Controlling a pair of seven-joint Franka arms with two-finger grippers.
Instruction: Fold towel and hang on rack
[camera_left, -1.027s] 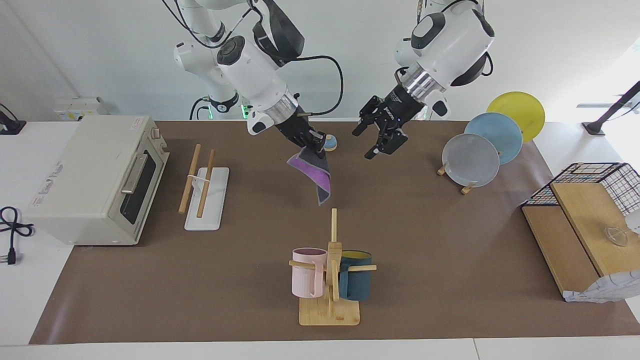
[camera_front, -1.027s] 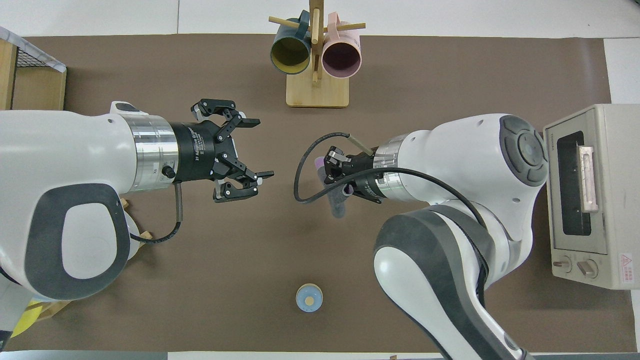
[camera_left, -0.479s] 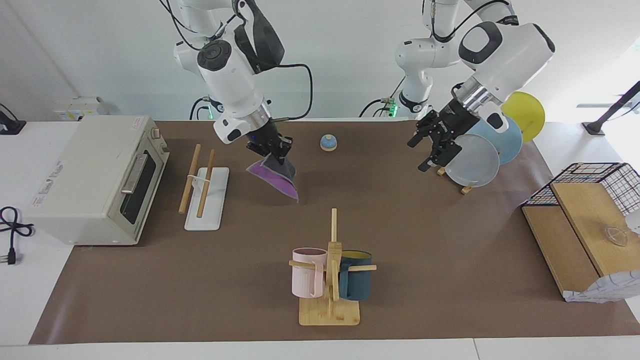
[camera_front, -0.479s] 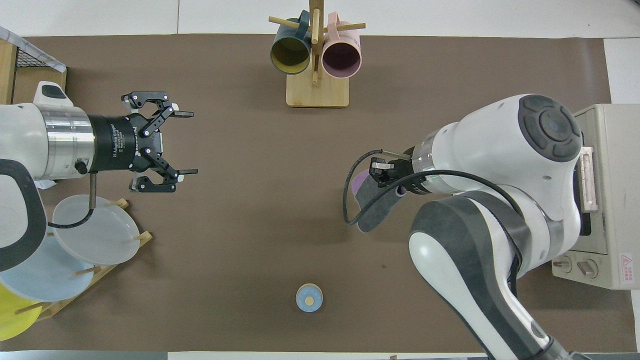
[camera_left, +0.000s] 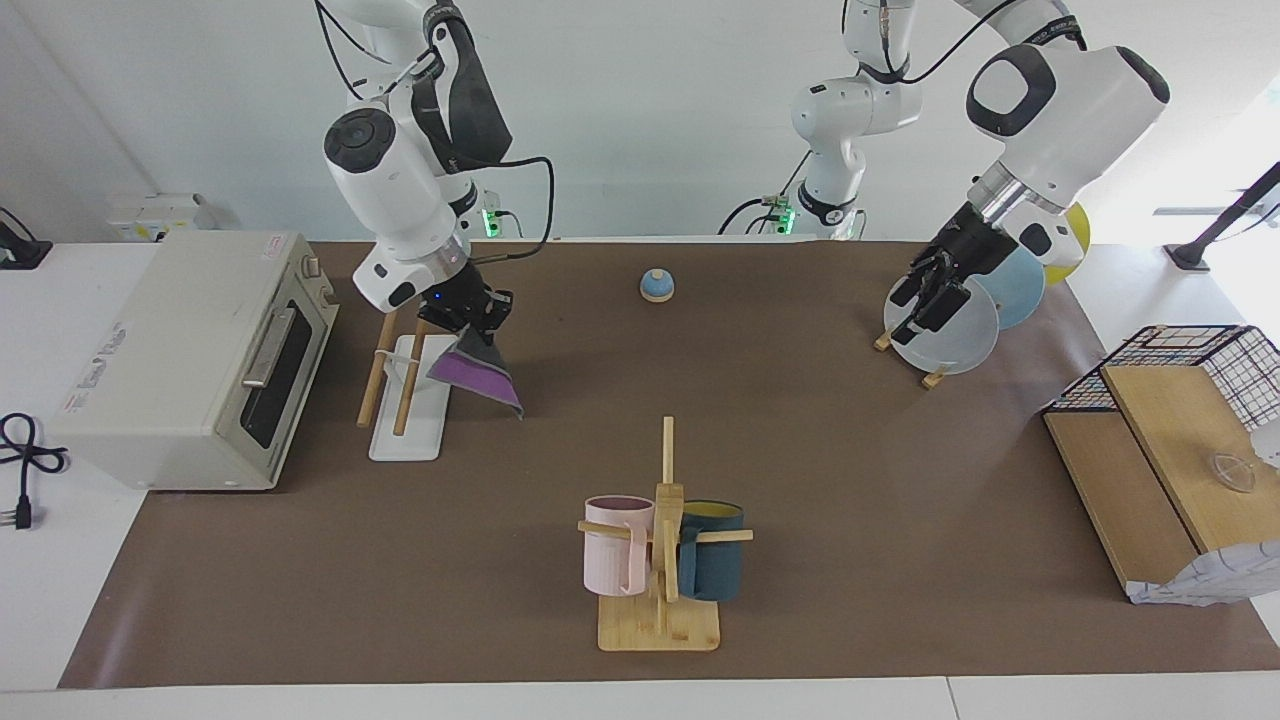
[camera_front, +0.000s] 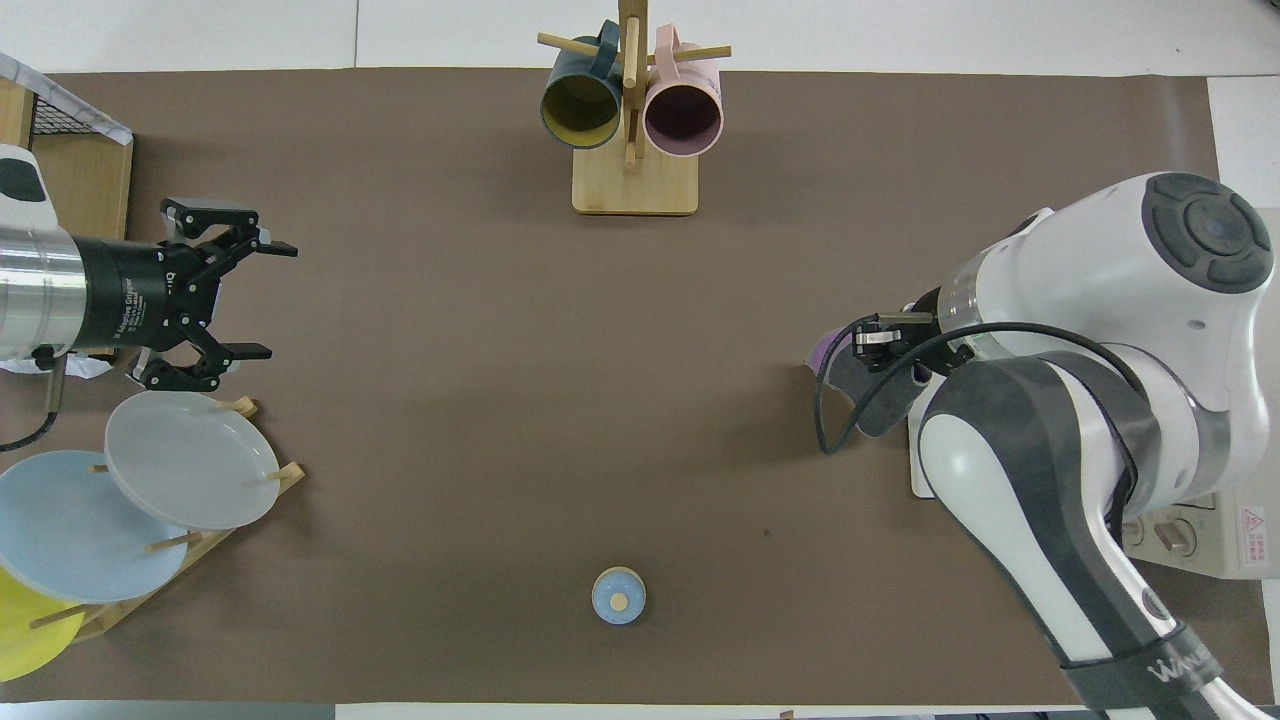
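Note:
The towel (camera_left: 478, 372) hangs folded from my right gripper (camera_left: 481, 318), purple face showing under a dark grey flap. The gripper is shut on its top edge and holds it in the air. The towel hangs over the rack's white base (camera_left: 418, 425), at the edge toward the table's middle. The rack's two wooden rods (camera_left: 383, 355) stand bare beside it. In the overhead view the towel (camera_front: 878, 398) shows under the right gripper (camera_front: 882, 338), and the arm hides most of the rack. My left gripper (camera_left: 925, 303) is open and empty in the air beside the plate stand; it also shows in the overhead view (camera_front: 235, 300).
A toaster oven (camera_left: 190, 350) stands beside the rack at the right arm's end. A mug tree (camera_left: 660, 560) with pink and blue mugs stands mid-table, farther from the robots. A small blue bell (camera_left: 656, 286) sits near the robots. Plate stand (camera_left: 945, 325) and wire basket (camera_left: 1170, 440) are at the left arm's end.
My right gripper has carried the towel from over the table's middle toward the rack. My left gripper has drawn back, open, to beside the plate stand.

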